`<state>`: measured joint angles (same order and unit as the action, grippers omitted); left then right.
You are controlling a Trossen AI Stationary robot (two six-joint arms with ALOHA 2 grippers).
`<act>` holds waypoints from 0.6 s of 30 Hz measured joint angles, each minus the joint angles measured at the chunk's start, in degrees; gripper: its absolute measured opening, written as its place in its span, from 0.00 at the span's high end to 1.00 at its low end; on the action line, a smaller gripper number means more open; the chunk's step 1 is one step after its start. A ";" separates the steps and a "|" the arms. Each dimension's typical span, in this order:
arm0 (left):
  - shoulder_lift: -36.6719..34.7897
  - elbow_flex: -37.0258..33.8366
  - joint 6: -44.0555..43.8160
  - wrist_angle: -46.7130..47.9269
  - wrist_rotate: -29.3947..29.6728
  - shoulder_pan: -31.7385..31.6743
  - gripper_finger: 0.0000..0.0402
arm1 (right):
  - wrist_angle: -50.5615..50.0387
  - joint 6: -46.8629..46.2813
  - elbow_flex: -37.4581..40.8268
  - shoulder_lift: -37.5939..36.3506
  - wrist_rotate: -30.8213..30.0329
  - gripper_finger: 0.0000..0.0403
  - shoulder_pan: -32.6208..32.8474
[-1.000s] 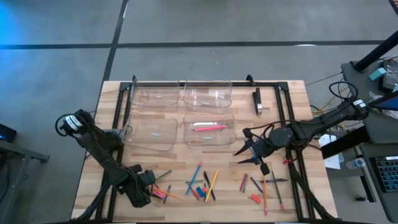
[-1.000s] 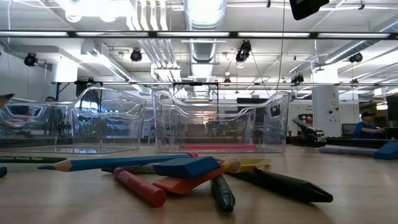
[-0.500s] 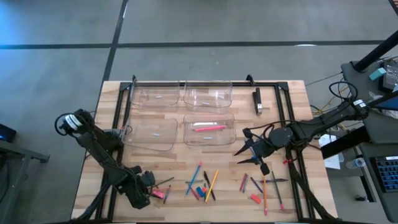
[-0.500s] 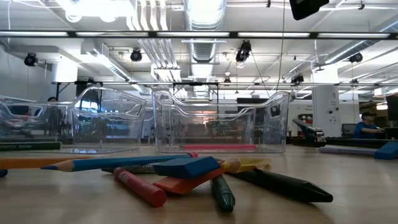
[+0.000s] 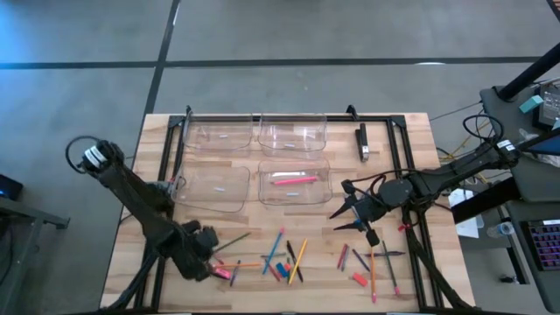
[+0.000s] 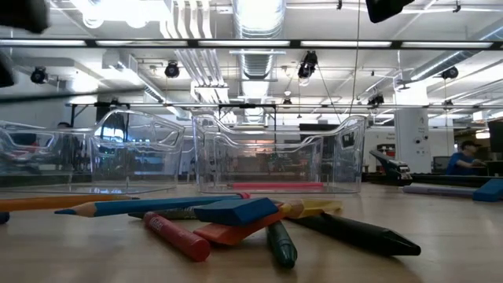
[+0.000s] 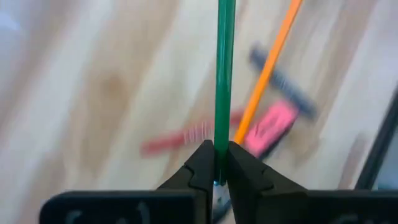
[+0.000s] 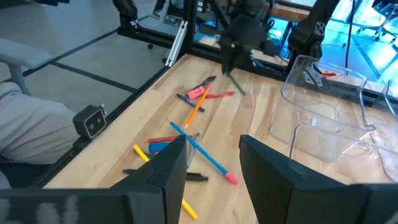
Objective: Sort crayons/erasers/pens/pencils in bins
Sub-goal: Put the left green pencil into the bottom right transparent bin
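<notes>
Down at the near left corner of the table [image 5: 131,184], the left gripper [image 5: 206,242] has its two fingers squeezed tight on a green pencil [image 7: 223,74]. I think it grabbed the pencil at one end so the long part can hang free and go over a bin wall. The pencil sticks out from the fingers toward the middle of the table.

Under it lie an orange pencil [image 7: 267,68], a pink eraser [image 7: 268,127] and a red crayon [image 7: 171,138]. They sit close together in a little heap, not sorted yet.

The right gripper [image 5: 350,213] waits over the right side of the table, just beside the near right bin [image 5: 294,182]. Its fingers are apart and hold nothing. More sticks lie on the wood near it.

The four bins sit in a square at the back. The near right one has a pink stick in it. What the others hold I cannot tell.

The left wrist view shows the squeeze on the green pencil very well. From above you only see a thin green line by the gripper. The low view shows no gripper fingers, but it shows a blue eraser [image 6: 236,210] resting on top of other sticks, which you cannot tell from above. The right wrist view shows the left arm [image 8: 239,28] far off with the pencil hanging from it.
</notes>
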<state>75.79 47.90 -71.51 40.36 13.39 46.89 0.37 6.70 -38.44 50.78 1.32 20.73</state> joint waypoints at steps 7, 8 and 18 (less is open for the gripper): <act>-6.70 2.36 20.44 -0.15 4.33 -14.71 0.97 | 1.67 -0.04 0.06 0.26 0.00 0.65 0.00; -6.84 3.10 24.62 -0.35 4.37 -17.31 0.97 | 1.97 -0.08 0.12 0.37 0.01 0.65 0.00; 0.44 14.57 61.26 -4.35 2.45 -39.53 0.97 | 2.57 0.56 0.35 0.96 0.04 0.65 0.03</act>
<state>76.23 62.47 -10.25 36.01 15.84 7.36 2.94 7.26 -38.09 51.75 1.37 20.76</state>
